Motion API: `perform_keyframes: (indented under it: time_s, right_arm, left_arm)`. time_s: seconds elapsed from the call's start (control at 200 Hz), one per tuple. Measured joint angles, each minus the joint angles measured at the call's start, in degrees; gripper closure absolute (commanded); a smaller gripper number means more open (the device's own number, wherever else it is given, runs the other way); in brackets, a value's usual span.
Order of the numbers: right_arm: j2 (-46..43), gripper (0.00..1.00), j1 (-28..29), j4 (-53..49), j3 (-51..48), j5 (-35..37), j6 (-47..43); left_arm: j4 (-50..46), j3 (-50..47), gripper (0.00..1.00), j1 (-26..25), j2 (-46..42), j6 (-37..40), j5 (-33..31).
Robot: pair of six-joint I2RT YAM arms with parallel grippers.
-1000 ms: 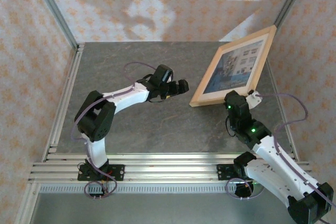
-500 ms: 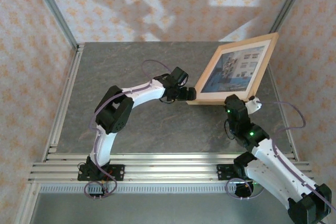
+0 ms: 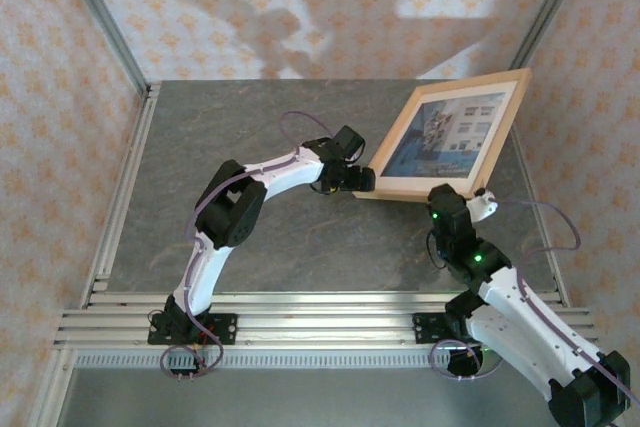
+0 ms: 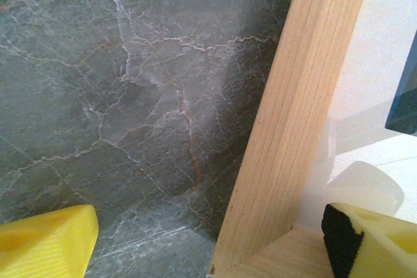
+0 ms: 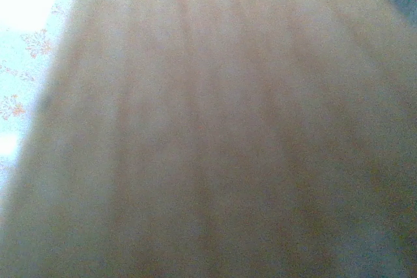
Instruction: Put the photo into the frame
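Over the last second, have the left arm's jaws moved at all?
Yes. The left gripper, jaws open, moved right, away from the table's left rail, up to the near-left corner of the frame.

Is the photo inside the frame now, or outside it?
Inside. The photo sits within the wooden border of the frame, with a white margin around it.

The left gripper has moved down and slightly right to the frame's lower-left corner. The frame has turned slightly clockwise, its top edge flatter.
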Motion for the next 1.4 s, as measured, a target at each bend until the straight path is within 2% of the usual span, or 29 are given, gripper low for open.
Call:
perform_keyframes:
  time_s: [0.125,0.5,0.806,0.971,1.401]
  right_arm:
    - [-0.09,1.00,0.00,0.28,-1.38,0.00,2.14]
    - [1.75,1.00,0.02,1.03,-2.71,-4.98,5.35]
    - [7.63,1.00,0.11,6.56,-3.89,-12.57,6.45]
    - [11.67,1.00,0.13,8.79,-4.50,-16.06,6.45]
    - [20.96,1.00,0.04,12.22,-4.42,-17.75,8.96]
  left_arm:
    - [0.76,-1.27,0.12,0.17,-0.37,0.68,-0.33]
    - [5.38,-13.46,0.13,0.94,-7.63,0.70,-2.58]
    - [2.67,-23.41,0.14,1.66,-16.13,0.85,-8.76]
    - [-0.85,-28.02,0.14,2.51,-20.09,1.38,-9.40]
    - [-2.10,-30.86,0.14,3.69,-21.57,2.29,-10.51]
